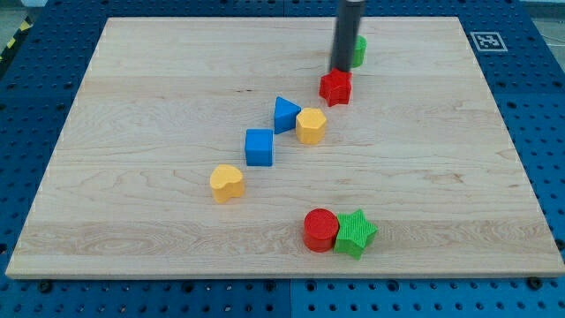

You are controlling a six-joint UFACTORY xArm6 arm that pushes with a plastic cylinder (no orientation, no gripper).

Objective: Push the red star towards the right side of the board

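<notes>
My tip [340, 70] touches the red star [335, 87] at its 12 o'clock edge, near the top of the worktop [132, 106]; the arm carries no gripper. A green block [358, 50], partly hidden, sits at the star's 1 o'clock, and a yellow hexagon [311, 126] lies near its 7 o'clock.

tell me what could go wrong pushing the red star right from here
My tip sits at the red star's top edge, not its left, so a push may send it down the board instead. The green block behind the rod could get knocked as I reposition.
</notes>
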